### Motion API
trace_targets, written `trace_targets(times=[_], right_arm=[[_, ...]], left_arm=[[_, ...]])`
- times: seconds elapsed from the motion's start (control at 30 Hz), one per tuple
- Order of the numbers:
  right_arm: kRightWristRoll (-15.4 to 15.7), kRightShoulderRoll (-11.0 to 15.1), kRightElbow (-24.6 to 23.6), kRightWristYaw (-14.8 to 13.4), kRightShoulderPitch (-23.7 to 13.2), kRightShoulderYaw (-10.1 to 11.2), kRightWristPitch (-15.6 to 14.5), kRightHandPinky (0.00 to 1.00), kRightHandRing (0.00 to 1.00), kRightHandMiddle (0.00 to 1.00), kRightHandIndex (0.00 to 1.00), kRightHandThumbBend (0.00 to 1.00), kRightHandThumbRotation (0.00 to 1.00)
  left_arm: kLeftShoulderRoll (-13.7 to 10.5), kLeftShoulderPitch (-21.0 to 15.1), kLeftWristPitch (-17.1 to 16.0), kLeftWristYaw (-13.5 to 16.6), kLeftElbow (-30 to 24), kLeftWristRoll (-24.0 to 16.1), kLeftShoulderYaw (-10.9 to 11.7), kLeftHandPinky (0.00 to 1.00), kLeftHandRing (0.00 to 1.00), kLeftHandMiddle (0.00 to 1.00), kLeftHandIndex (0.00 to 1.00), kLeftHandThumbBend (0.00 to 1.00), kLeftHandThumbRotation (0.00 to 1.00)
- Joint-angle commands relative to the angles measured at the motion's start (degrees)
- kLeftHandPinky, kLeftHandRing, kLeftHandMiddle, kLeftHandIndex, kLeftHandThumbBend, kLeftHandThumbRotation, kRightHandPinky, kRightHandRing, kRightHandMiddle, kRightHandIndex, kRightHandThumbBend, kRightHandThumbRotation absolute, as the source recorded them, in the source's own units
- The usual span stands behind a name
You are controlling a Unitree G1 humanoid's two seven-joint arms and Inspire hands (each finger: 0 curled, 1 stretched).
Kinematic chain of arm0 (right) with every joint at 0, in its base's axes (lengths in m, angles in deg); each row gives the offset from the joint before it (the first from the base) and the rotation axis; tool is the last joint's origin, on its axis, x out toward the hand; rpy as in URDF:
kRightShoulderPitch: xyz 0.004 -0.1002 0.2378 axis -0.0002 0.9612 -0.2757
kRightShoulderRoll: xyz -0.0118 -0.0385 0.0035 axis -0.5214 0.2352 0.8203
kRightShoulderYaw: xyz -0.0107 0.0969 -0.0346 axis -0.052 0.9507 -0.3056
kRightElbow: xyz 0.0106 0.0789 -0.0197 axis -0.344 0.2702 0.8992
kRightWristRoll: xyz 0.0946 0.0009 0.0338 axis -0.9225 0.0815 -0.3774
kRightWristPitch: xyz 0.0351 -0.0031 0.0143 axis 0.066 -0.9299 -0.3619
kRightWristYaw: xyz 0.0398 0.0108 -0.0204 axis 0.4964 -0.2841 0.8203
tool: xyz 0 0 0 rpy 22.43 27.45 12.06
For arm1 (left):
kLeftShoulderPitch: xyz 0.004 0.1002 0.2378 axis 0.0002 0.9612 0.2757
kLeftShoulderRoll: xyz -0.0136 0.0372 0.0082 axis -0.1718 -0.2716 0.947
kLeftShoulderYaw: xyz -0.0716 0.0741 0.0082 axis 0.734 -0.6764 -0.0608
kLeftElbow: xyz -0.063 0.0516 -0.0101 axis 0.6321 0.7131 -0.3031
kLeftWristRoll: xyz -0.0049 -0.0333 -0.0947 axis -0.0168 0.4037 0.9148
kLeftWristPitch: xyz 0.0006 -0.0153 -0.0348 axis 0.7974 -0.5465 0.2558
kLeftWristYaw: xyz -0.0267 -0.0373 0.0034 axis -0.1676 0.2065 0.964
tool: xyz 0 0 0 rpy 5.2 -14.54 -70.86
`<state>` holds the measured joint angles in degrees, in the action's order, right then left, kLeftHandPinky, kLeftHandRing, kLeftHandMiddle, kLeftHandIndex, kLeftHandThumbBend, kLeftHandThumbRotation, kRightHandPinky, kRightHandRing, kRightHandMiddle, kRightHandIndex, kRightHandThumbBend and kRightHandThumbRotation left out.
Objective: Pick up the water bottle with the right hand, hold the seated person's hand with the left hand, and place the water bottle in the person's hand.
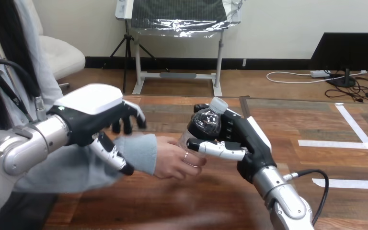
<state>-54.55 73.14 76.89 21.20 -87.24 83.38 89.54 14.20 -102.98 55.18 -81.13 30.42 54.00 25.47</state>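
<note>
We found the handover at its last step. The water bottle (205, 125) was off the table (172, 206) and in the right hand (249, 143). That hand's fingers were curled round the far side of the clear body, and its thumb (215, 148) lay across the near side, pinching the bottle between them. The bottle leaned a little, its white cap (219, 104) uppermost and toward the view's right. Its lower end met the person's hand (175, 160), which reached in from the view's left and cupped the base from below and beside. Robot and person were thus both on the bottle. The left hand (93, 108) arched over the person's forearm, above the pale sleeve (139, 151) and a little back from the wrist. It had not closed on the arm but merely hung over it, so we would not call the supporting hold secure. We judged the pick-up done and the placing under way but not finished, since the right hand carried the weight. By our reckoning, the next move called for the person's hand to close properly round the base. The right hand would then loosen slowly and draw back toward the view's right without dragging the bottle along. The risk we saw was a release that came too soon, with the tilted bottle slipping out of a half-formed grasp.
</note>
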Motion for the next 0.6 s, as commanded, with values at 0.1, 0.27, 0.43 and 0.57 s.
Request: trace_targets(times=[0.1, 0.27, 0.43, 0.57], right_arm=[[1.3, 1.6, -2.1, -1.4, -5.7, -0.7, 1.6, 1.00, 0.98, 0.92, 0.95, 1.00, 0.45], [2.2, 2.0, -2.1, -1.5, -5.7, -0.9, 1.9, 1.00, 0.99, 0.95, 0.98, 1.00, 0.54], [3.1, 2.4, -2.0, -2.0, -5.7, -1.2, 2.0, 1.00, 1.00, 0.98, 1.00, 1.00, 0.64], [3.7, 2.7, -1.9, -2.2, -5.7, -1.4, 2.3, 1.00, 1.00, 0.99, 1.00, 1.00, 0.68]], left_arm=[[-1.0, 0.3, 0.8, 1.6, -2.4, 0.8, 1.9, 0.84, 0.87, 0.91, 0.95, 1.00, 0.45], [-1.2, 1.0, 1.0, 2.0, -2.8, 0.6, 2.1, 0.88, 0.92, 0.95, 0.98, 1.00, 0.47], [-1.6, 1.7, 0.9, 2.5, -3.0, 0.1, 2.0, 0.91, 0.95, 0.98, 1.00, 1.00, 0.49], [-2.0, 2.0, 0.7, 2.8, -3.1, -0.5, 1.9, 0.93, 0.97, 0.99, 1.00, 1.00, 0.52]])
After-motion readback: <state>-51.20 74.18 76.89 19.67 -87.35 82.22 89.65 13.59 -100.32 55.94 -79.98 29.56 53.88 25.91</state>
